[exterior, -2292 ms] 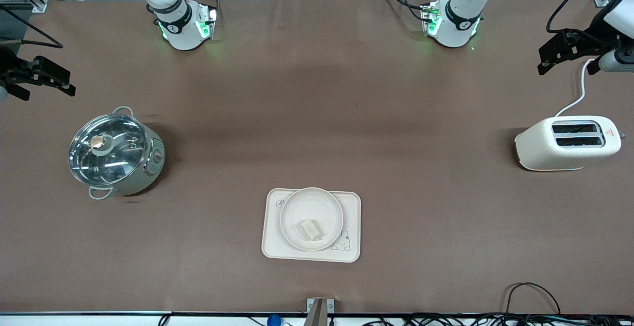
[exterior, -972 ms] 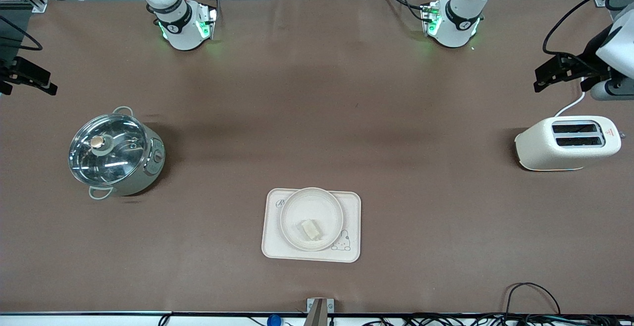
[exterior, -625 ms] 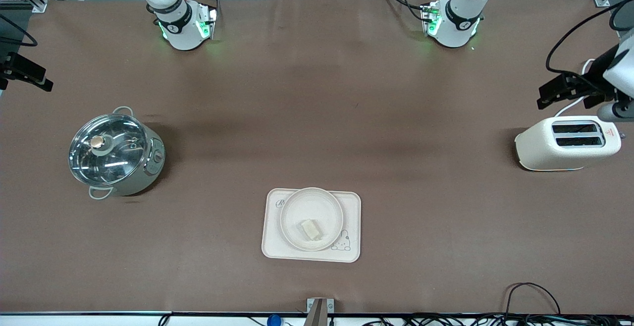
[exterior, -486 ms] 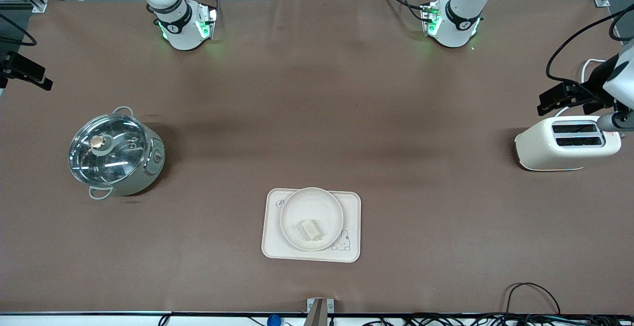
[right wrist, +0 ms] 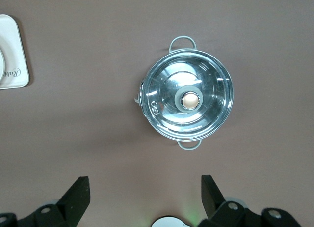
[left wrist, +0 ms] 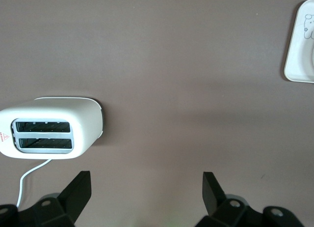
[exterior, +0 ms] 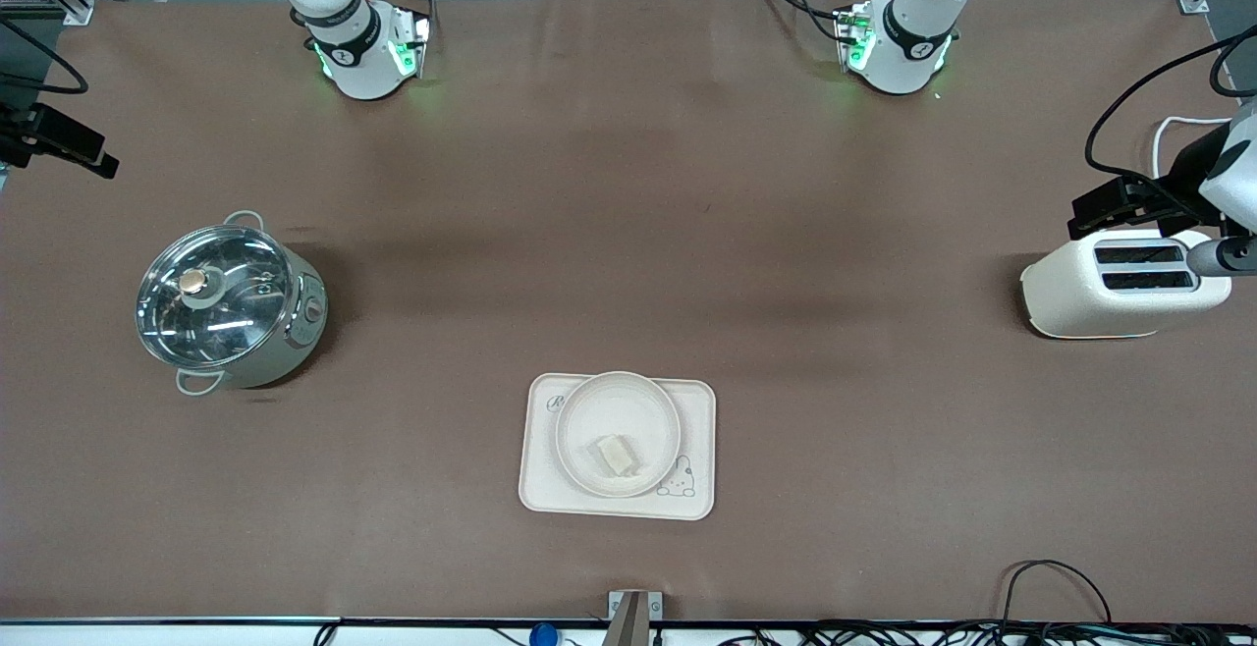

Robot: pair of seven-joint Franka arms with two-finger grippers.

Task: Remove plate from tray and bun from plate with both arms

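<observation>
We see the bun [exterior: 616, 454] on the plate [exterior: 579, 410], which sits on the tray [exterior: 699, 450]. The left pincer [exterior: 1120, 206] hangs wide open and empty over the toaster [exterior: 1080, 302]; the right pincer [exterior: 61, 140], also spread and empty, hovers over the tabletop's [exterior: 628, 234] edge.

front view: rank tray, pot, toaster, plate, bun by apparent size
1. Tray
2. Pot and toaster: look alike, not ranked apart
3. Plate
4. Bun, by far the smallest

Matt brown table cover [exterior: 628, 234], shiny metal pot [exterior: 231, 307] with glass lid, smooth cream toaster [exterior: 1124, 285], matt cream plate [exterior: 618, 434]
</observation>
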